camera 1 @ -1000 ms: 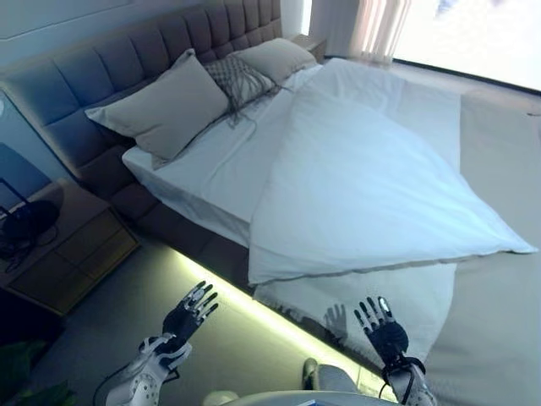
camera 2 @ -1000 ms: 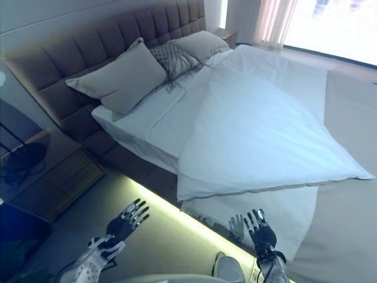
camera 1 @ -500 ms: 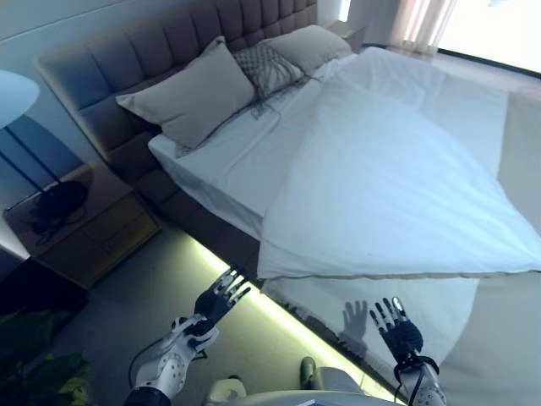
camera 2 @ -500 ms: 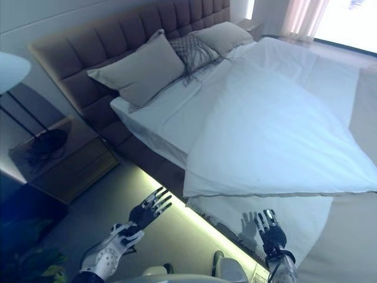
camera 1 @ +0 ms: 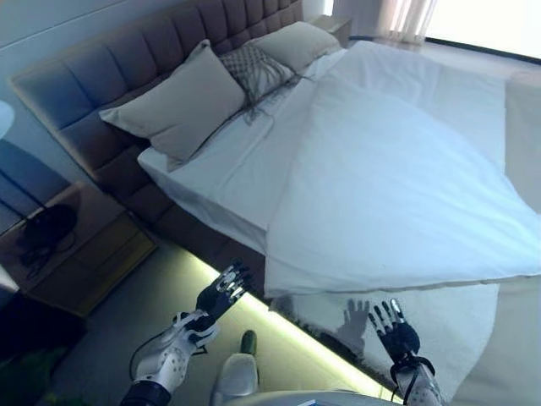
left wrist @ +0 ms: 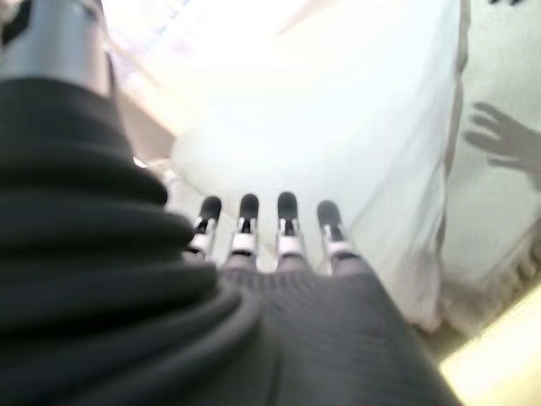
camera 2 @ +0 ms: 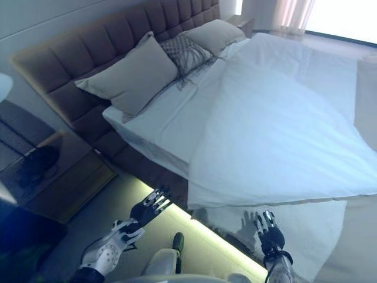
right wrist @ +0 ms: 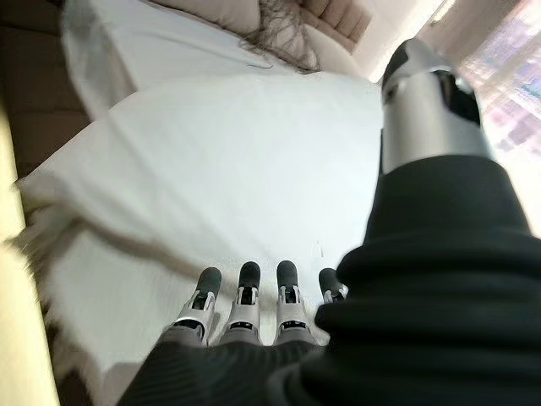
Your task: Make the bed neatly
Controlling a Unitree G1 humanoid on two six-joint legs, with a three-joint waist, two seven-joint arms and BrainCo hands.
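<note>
A white duvet [camera 1: 397,186] lies skewed across the bed, its near edge [camera 1: 380,283] hanging just past the mattress side. White sheet [camera 1: 211,173] lies bare between it and the pillows. Two beige pillows [camera 1: 173,106] [camera 1: 292,44] and a patterned cushion [camera 1: 256,69] lean on the tufted headboard [camera 1: 101,68]. My left hand [camera 1: 221,292] is open, fingers spread, over the floor close to the duvet's near corner. My right hand [camera 1: 395,332] is open too, raised below the hanging edge. Both wrist views show straight fingers [left wrist: 264,224] [right wrist: 245,296] pointing at the duvet [right wrist: 220,169], touching nothing.
A beige throw [camera 1: 439,326] drapes over the bed's side under the duvet. A lit strip [camera 1: 287,326] glows along the bed base. A wooden nightstand [camera 1: 68,254] with a dark lamp base [camera 1: 38,233] stands to the left by the headboard. Bright window at the far right.
The view has shifted, so the camera moved. My left hand has moved a little nearer to the duvet's corner. Both hands stay open; the bedding has not moved.
</note>
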